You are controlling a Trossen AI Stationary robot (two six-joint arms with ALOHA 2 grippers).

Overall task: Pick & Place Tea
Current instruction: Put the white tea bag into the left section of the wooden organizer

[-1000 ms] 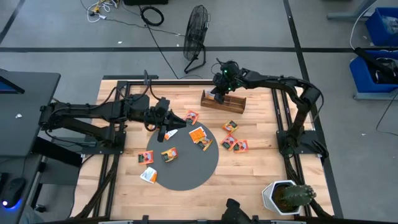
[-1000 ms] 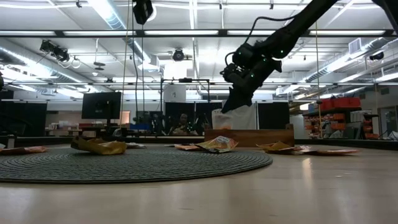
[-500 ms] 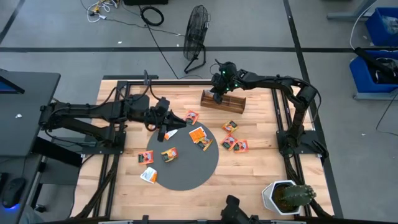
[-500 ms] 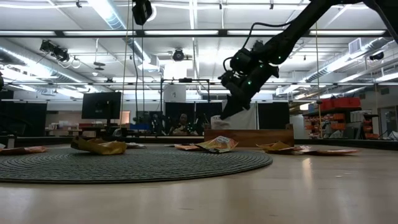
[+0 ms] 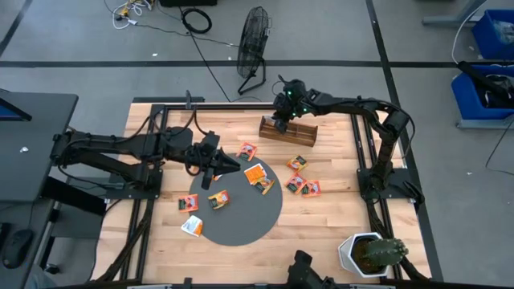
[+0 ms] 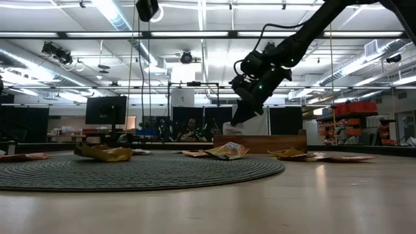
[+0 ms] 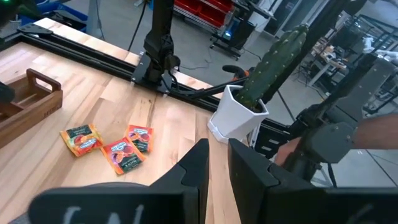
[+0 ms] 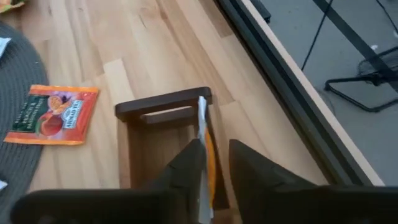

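Several small orange and red tea packets lie flat on the grey disc and on the wood around it. A dark wooden tray sits at the table's far side. My right gripper reaches slanting down into the tray's end, fingers a little open. An orange-and-white tea packet stands on edge between them. My left gripper waits high over the disc's far-left rim. Its fingers stand a narrow gap apart with nothing between them. My right gripper has one finger lying along a flat face of the upright tea packet. A gap shows between the packet and the other finger. The fingers come slanting down from above, along the packet. The packet stands on edge inside the tray, by its end wall.
A cactus in a white pot stands at the table's near right corner. Three packets lie on the wood right of the disc, and others lie at its left rim. Black frame rails run along the table's sides.
My right gripper has tipped a little further downward and its fingertips have sunk slightly toward the tray's end.
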